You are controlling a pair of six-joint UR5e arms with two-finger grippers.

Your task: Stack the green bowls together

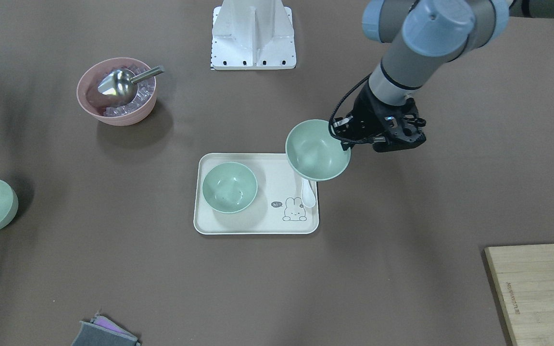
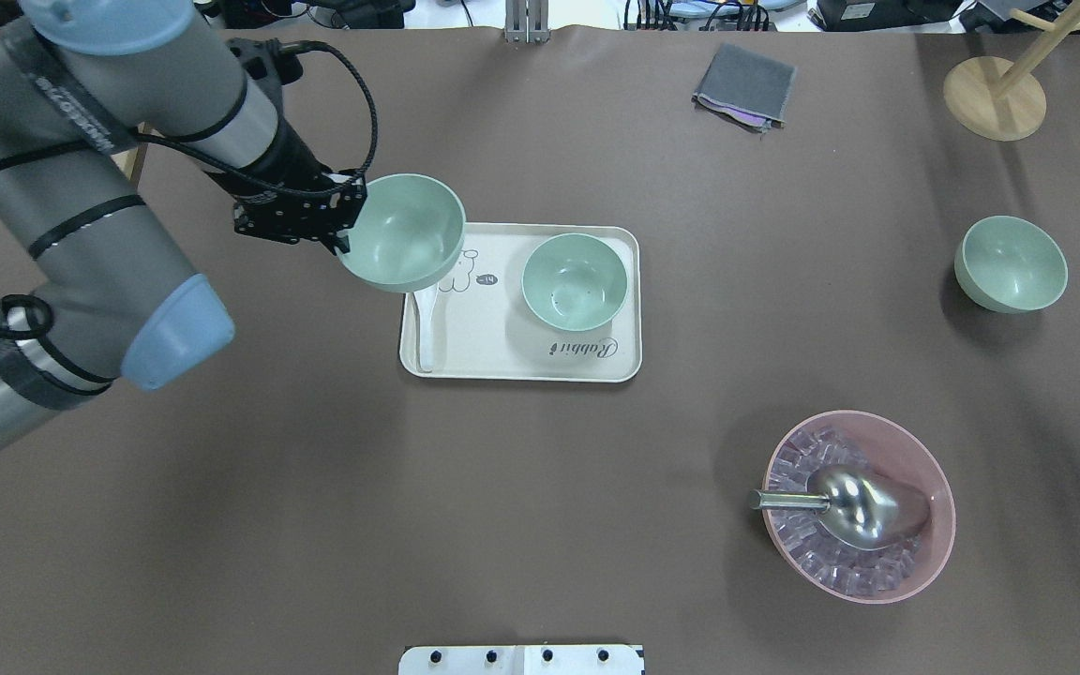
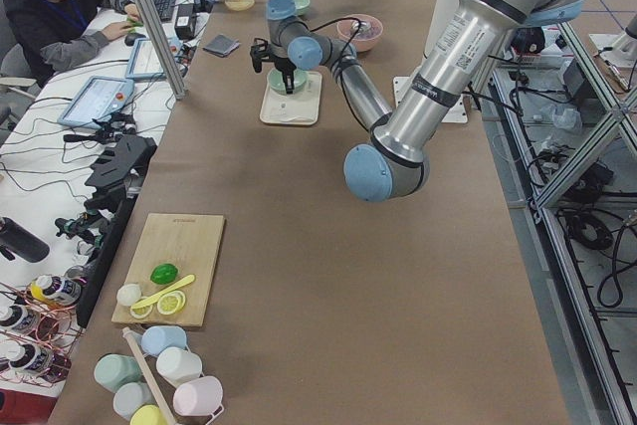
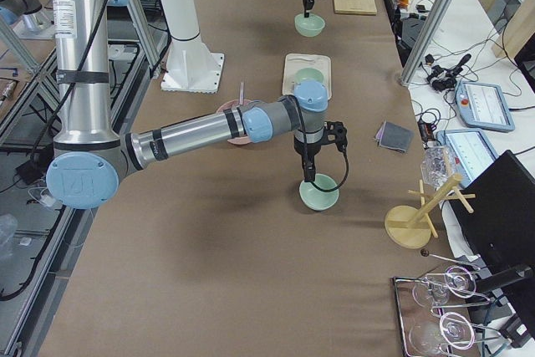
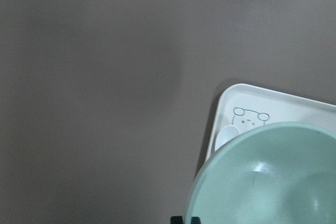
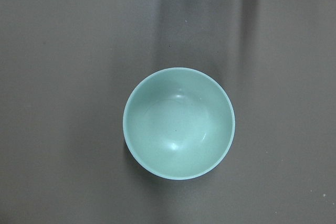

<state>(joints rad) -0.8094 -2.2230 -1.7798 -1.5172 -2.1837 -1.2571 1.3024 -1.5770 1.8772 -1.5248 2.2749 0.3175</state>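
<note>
The brown table [image 2: 221, 525] fills every view. The left arm [image 2: 81, 216] reaches in over it toward a cream tray [image 2: 502, 354] near the table's middle. The right arm [image 4: 192, 133] stretches out over the end on the robot's right. A pink bowl [image 2: 937, 539] of clear cubes stands apart from the tray, nearer the robot, with a metal scoop [image 2: 863, 506] lying in it.

The first green bowl [image 2: 404, 230] hangs in the air, opening up, over the tray's corner on the robot's left. The left gripper [image 2: 345, 230] is pinched on its rim at the side away from the tray, so the bowl juts out from the fingertips toward the tray. In the left wrist view this bowl fills the lower right corner, with the tray's corner showing beneath it.

The second green bowl [image 2: 576, 281] sits upright on the tray, beside the held one and apart from it. The third green bowl [image 2: 1011, 262] stands on the bare table well to the robot's right. The right gripper [image 4: 309, 175] hangs well above it. The right wrist view shows this bowl centred below but no fingers, so whether they are spread or closed cannot be told.

A white spoon [image 2: 426, 323] lies on the tray, its bowl end under the held bowl.
</note>
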